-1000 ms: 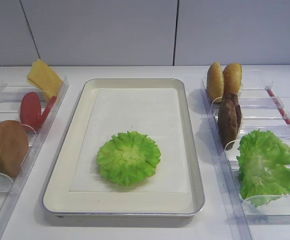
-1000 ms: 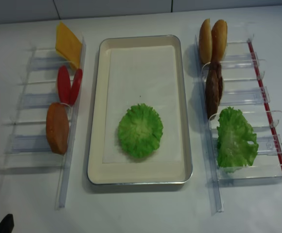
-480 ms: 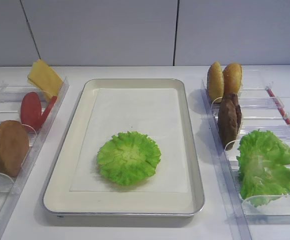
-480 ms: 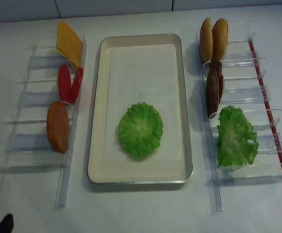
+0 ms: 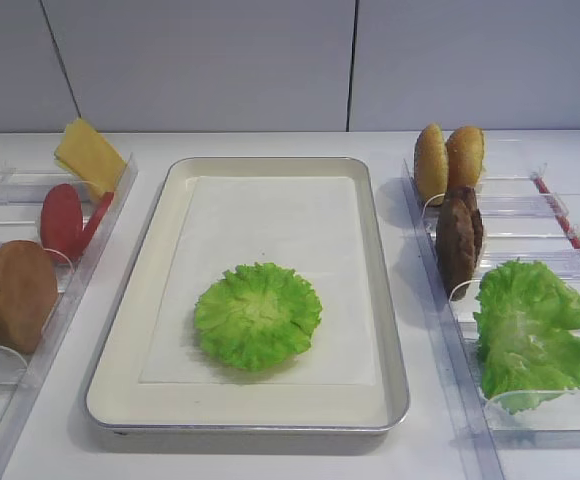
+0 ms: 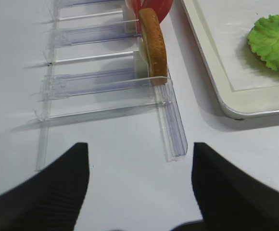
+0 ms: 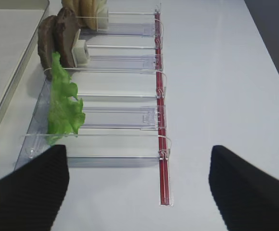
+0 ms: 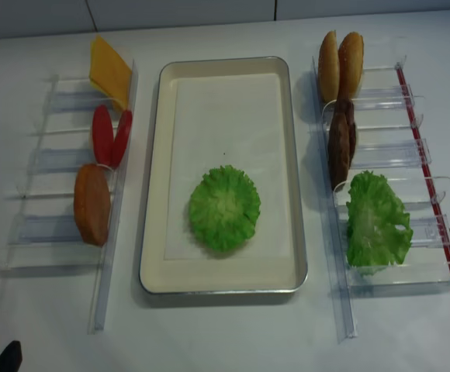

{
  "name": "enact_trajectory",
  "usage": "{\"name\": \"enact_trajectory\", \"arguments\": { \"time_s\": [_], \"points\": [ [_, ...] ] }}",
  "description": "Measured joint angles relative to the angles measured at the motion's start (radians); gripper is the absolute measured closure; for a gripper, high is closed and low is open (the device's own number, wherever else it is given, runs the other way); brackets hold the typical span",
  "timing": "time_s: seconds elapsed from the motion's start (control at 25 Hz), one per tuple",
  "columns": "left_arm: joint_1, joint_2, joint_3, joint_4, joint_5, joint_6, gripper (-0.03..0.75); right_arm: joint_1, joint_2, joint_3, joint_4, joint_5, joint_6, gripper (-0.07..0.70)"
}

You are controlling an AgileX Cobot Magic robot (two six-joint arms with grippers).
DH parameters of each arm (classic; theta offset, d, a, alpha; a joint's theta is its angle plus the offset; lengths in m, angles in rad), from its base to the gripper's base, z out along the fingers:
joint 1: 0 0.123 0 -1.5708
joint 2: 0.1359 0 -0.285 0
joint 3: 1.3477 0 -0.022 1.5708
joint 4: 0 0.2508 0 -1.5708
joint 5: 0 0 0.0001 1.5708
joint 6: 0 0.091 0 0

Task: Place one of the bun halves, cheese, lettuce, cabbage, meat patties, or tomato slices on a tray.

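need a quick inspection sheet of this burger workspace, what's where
surface: white table, nothing loose seen.
tray: cream tray with paper liner, centre.
lettuce: round ruffled lettuce flat on the liner, near end.
left holder: cheese, tomato slices, one bun half, all on edge.
right holder: two bun halves, meat patties, notched green leaf.
clutter: nothing seen.
left gripper: open, empty, short of the left holder.
right gripper: open, empty, short of the right holder.
cables: nothing seen.
surroundings: grey panelled wall behind.
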Motion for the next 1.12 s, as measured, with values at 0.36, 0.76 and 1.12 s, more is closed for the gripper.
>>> {"name": "enact_trajectory", "arguments": {
  "time_s": [0.36,0.76,1.12],
  "points": [
    [0.000,0.000,0.000,0.000,0.000,0.000,0.249,-0.001,0.000,0.000,0.000,0.000,0.000,0.050],
    [0.000,0.000,0.000,0.000,0.000,0.000,0.249,-0.001,0.000,0.000,0.000,0.000,0.000,0.050],
    [0.000,0.000,0.000,0.000,0.000,0.000,0.249,-0.001,0.000,0.000,0.000,0.000,0.000,0.050]
  ]
}}
